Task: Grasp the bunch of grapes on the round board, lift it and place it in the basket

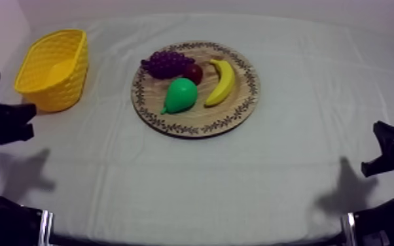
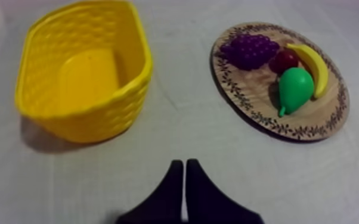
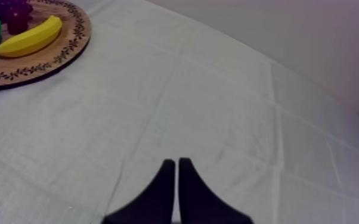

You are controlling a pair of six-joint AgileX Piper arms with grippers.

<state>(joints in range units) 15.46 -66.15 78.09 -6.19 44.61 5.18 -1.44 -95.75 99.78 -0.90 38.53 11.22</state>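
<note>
I am holding my left hand point(image 2: 183, 162) pressed together low over the tabletop point(image 2: 182, 125), and my right hand point(image 3: 176, 161) likewise. Just ahead, the yellow basket point(image 2: 98, 119) is standing empty. Farther on, the bunch of grapes point(image 2: 250, 49) is lying at the wooden board's point(image 2: 250, 86) basket-side rim, against the small red fruit point(image 2: 284, 59). I judge I should be spreading my left fingers and descending from above.

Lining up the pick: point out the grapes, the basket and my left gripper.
bunch of grapes point(image 1: 167, 63): top view, centre of the cluster.
yellow basket point(image 2: 98, 113): left wrist view, near outer wall.
left gripper point(image 2: 183, 165): left wrist view, between its shut fingertips.
</note>
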